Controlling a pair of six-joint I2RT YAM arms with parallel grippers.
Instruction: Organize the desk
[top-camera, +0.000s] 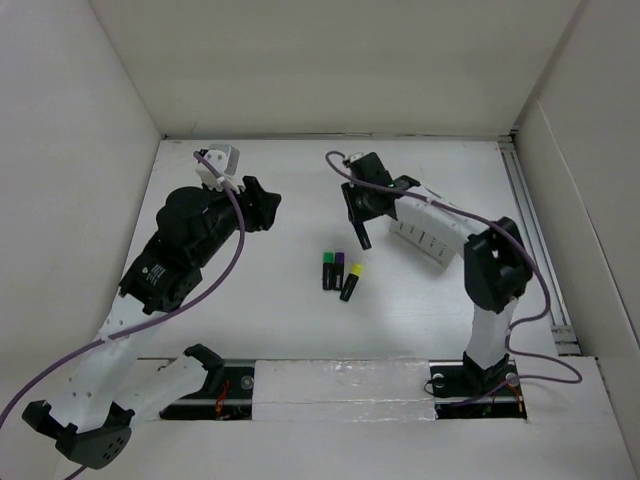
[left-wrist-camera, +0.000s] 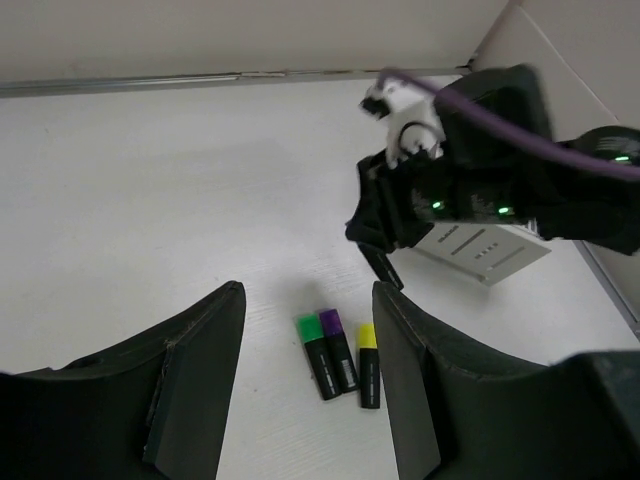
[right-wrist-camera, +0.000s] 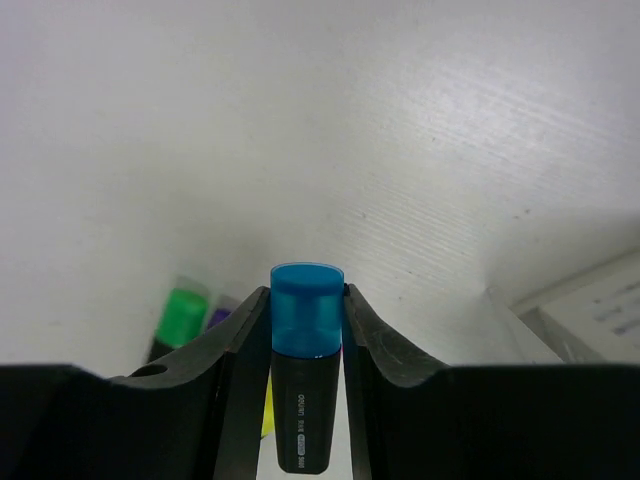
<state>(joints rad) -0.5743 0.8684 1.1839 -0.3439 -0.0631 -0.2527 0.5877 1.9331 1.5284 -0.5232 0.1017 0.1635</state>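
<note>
"Looking from above?"
"Three markers (top-camera: 340, 272) lie side by side on the worktop (top-camera: 260, 300), tray (top-camera: 425, 238) near."
"Left wrist?"
"Left end effector (left-wrist-camera: 305, 380) gapes, empty."
"Right wrist?"
"Right end effector (right-wrist-camera: 306, 295) clamps a blue-capped marker (right-wrist-camera: 305, 400); print unreadable."

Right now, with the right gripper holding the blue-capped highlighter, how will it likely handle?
The blue-capped highlighter looks like rigid plastic, probably light, unbending. The right gripper pinches its cap, so it might pivot. Set down, it likely stays put, like the three highlighters lying flat.
</note>
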